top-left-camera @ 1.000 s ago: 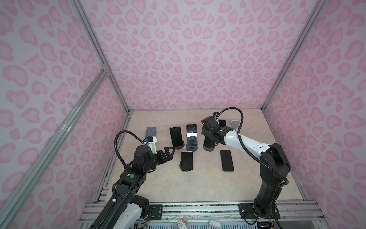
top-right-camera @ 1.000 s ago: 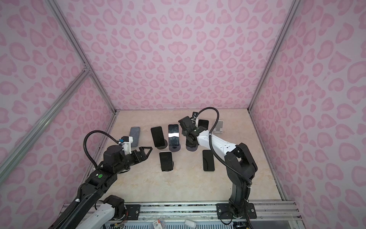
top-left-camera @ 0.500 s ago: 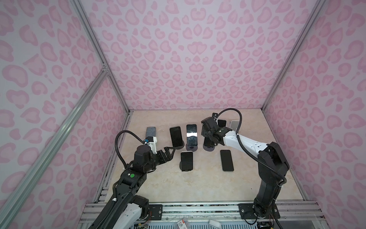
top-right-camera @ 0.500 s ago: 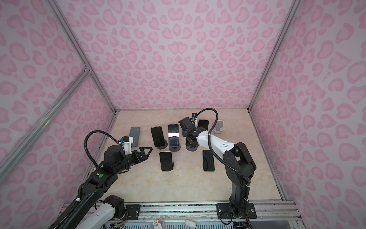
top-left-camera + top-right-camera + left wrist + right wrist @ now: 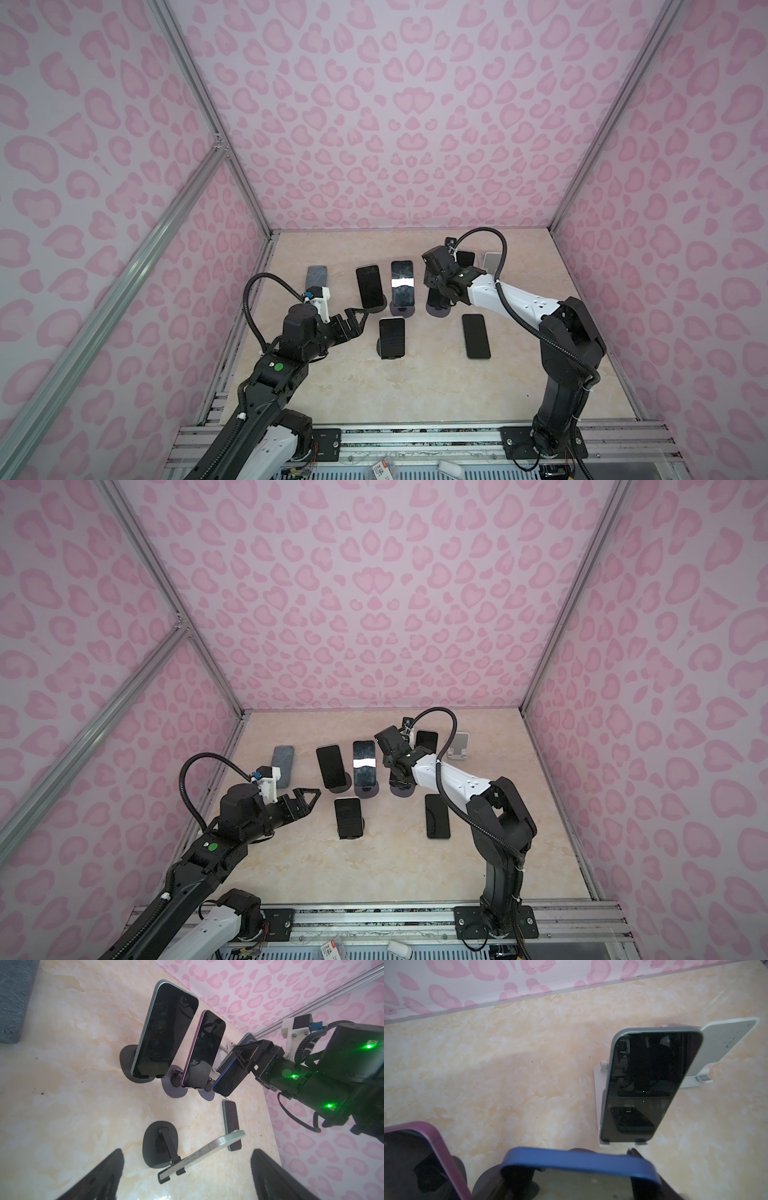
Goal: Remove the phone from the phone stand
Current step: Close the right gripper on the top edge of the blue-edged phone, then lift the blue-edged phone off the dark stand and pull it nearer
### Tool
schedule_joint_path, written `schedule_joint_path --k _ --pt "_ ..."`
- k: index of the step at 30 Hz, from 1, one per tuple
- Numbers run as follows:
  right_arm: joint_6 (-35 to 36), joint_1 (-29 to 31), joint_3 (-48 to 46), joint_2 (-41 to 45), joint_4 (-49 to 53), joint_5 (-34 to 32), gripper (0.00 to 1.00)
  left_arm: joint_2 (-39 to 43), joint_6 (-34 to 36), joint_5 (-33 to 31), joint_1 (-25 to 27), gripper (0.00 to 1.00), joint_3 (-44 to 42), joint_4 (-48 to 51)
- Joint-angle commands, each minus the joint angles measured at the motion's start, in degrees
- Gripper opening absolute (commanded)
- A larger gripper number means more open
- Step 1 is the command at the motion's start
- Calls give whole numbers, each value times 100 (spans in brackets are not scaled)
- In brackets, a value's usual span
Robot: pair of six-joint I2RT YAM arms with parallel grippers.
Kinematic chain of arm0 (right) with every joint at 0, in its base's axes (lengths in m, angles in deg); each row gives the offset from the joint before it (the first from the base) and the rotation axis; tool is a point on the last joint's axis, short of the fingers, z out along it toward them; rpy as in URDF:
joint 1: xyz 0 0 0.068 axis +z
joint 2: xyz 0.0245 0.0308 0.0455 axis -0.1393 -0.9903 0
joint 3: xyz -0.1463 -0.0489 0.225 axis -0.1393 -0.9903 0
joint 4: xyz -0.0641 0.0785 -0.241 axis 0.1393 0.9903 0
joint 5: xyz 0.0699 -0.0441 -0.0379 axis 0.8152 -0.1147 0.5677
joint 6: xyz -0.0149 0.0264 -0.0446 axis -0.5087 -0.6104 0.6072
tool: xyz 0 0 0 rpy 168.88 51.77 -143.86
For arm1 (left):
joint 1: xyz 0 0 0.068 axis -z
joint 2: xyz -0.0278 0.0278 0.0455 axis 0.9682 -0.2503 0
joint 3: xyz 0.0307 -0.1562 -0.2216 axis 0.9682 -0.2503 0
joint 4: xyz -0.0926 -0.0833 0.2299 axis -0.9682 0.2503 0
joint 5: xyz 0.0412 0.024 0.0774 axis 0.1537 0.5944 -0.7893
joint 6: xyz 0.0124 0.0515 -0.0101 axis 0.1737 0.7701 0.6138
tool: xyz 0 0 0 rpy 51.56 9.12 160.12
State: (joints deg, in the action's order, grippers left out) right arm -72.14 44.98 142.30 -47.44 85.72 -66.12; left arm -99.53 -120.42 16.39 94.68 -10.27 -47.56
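Right gripper [image 5: 242, 1056] has edged nearer, its fingers narrowed astride the blue-edged, black-screened phone [image 5: 226, 1081], upright on its round dark stand [image 5: 437, 311]; a firm grip cannot be told. Left gripper [image 5: 360, 317] hovers above the beige marbled surface [image 5: 415, 386], fingers wide, well apart from that phone.

The light was soft and even, and the floor [image 5: 415, 386] looked bright. Shadows were small and pale. One phone screen [image 5: 402, 283] had a white shiny stripe. In the left wrist view, little green lights [image 5: 293, 1076] glowed on the dark arm [image 5: 336, 1088]. Up close in the right wrist view, the blue phone [image 5: 577, 1159] looked blurry.
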Motion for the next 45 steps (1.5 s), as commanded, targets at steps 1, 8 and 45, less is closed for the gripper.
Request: schedule_joint_path --k 1,8,45 --pt "151 -6 -64 -5 -60 62 72 -8 30 -12 -2 98 -22 -104" --pt "275 -4 -234 181 -235 208 71 -15 30 -2 -2 98 11 -103" --pt "861 90 -2060 2852 -291 553 70 -507 -40 294 -2 100 388 -90"
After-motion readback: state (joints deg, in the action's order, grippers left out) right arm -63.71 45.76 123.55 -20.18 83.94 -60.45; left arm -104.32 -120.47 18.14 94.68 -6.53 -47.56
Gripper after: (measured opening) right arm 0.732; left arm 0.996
